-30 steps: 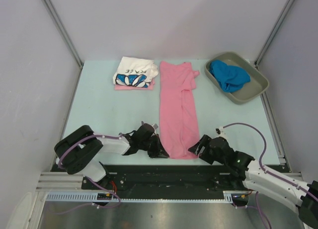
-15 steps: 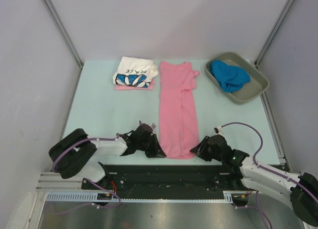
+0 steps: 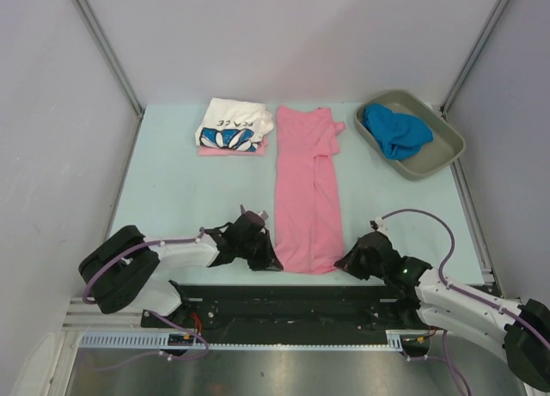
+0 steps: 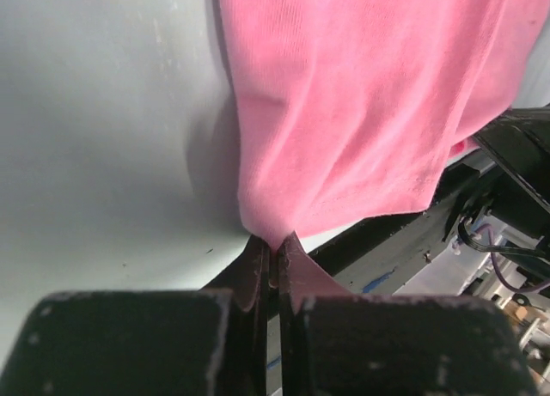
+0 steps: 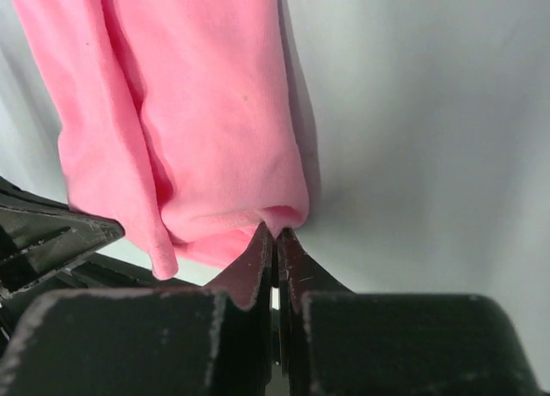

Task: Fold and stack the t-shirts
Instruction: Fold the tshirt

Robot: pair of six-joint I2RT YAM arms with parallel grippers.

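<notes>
Pink t-shirt (image 3: pixel 305 190) lies narrowed lengthwise, our left pincer (image 3: pixel 273 265) and right pincer (image 3: pixel 345 262) clamped tight on its near corners; next, we judge, both lift together toward the far end.

Most of the lower pink t-shirt (image 3: pixel 232 151) hidden beneath the printed white t-shirt (image 3: pixel 234 121)
</notes>
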